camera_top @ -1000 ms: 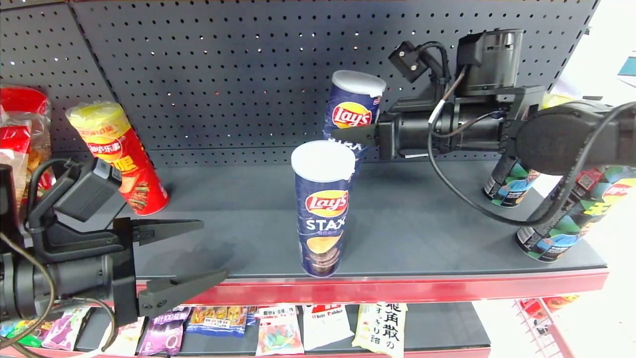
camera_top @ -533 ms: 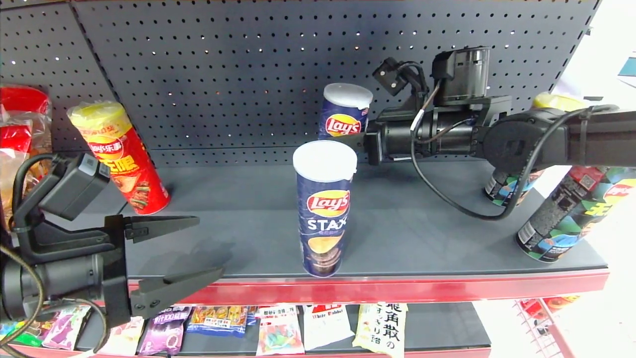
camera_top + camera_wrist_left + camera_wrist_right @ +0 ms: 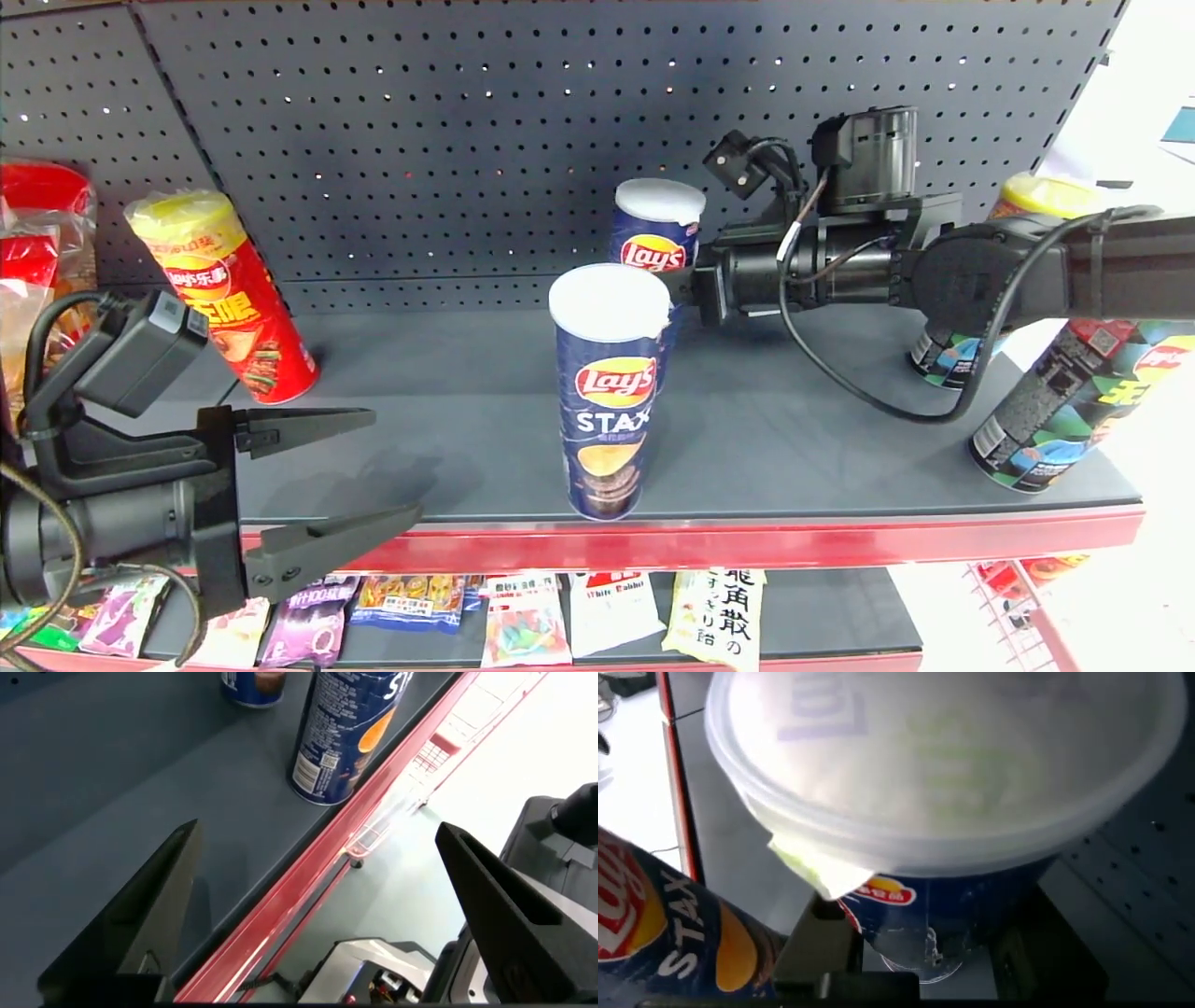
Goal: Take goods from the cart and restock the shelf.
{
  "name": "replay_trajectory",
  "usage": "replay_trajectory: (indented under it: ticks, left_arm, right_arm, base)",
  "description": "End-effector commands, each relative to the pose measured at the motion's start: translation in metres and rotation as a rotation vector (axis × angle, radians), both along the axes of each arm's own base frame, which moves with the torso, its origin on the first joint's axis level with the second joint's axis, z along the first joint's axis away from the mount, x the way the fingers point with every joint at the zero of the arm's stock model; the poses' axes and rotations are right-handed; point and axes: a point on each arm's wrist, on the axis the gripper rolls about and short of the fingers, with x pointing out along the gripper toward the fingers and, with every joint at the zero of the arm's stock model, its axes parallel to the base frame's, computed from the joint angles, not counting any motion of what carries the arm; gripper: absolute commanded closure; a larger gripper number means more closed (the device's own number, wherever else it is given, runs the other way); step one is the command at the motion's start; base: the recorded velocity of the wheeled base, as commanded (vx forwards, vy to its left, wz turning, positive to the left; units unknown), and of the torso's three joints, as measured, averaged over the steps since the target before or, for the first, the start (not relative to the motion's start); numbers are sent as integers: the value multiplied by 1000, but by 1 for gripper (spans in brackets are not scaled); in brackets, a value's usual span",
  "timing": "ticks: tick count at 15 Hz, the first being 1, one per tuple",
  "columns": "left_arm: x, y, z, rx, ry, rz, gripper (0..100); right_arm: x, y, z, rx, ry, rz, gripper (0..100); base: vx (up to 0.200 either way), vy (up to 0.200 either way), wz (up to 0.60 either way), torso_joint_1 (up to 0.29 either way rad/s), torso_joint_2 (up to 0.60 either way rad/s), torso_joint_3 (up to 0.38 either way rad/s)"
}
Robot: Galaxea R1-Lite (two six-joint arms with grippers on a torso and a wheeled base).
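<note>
Grey shelf deck (image 3: 448, 420): my left gripper (image 3: 400, 466) hangs spread, empty, near-left. Front chip can (image 3: 607, 392) stands centre; just behind, rear chip can (image 3: 653, 233) sits clasped in my right gripper (image 3: 674, 280). I'd seat it flat before letting go.

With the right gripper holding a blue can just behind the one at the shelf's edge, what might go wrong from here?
The front can stands at the shelf lip, close before the held can; a nudge from that can or the right gripper might tip it off. The held can's base is low at the deck, but releasing early may leave it toppling.
</note>
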Motion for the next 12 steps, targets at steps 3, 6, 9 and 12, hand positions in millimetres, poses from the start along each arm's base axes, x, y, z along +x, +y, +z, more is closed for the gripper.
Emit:
replay_trajectory:
  ticks: [3, 6, 9, 12]
  left_arm:
    - [2, 0, -1, 2, 6, 0, 0]
    - [2, -1, -1, 2, 8, 0, 0]
    - [4, -1, -3, 13, 12, 17, 0]
    - [9, -2, -6, 33, 18, 43, 0]
  right_arm:
    - [-12, -5, -2, -21, 4, 5, 0]
    - [-27, -13, 4, -22, 2, -1, 0]
    - [-44, -25, 11, -26, -1, -36, 0]
    - [-65, -39, 16, -10, 32, -95, 0]
  base:
    - [0, 0, 0, 0, 0, 0]
    - [0, 0, 0, 0, 0, 0]
    - [0, 0, 0, 0, 0, 0]
    - [0, 0, 0, 0, 0, 0]
